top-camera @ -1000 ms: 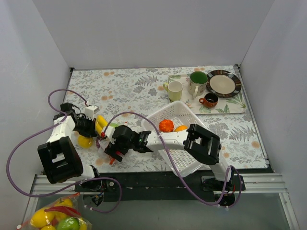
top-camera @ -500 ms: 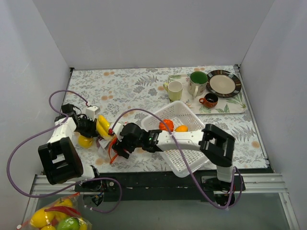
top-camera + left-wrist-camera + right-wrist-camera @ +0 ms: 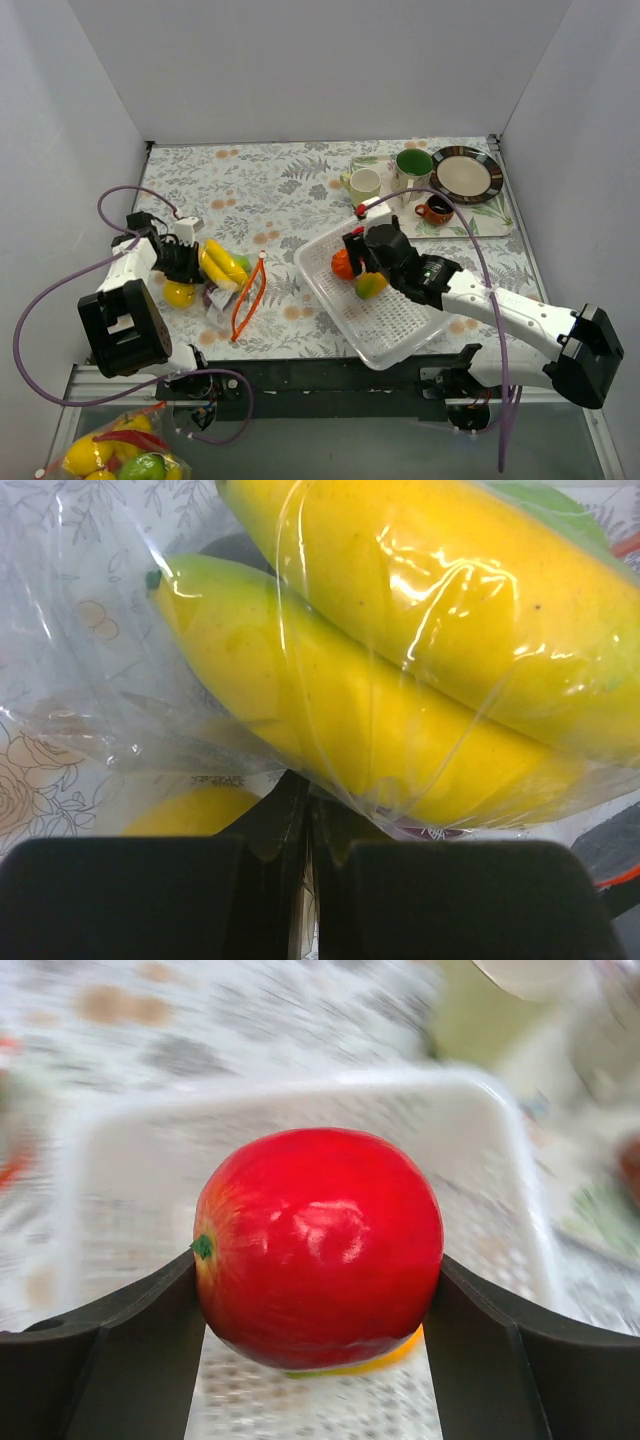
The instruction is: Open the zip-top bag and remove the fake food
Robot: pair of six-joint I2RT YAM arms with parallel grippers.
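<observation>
At desk left, the zip-top bag, red mouth facing right, holds bananas lying far-left to near-right, left pincer clamped on its film; right pincer grips a red fruit over the white basket holding an orange piece.

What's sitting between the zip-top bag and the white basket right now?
Nothing but bare floral table cover, as the top view shows. The zip-top bag has its red zip strip looping out toward the white basket, stopping short of its rim.
</observation>
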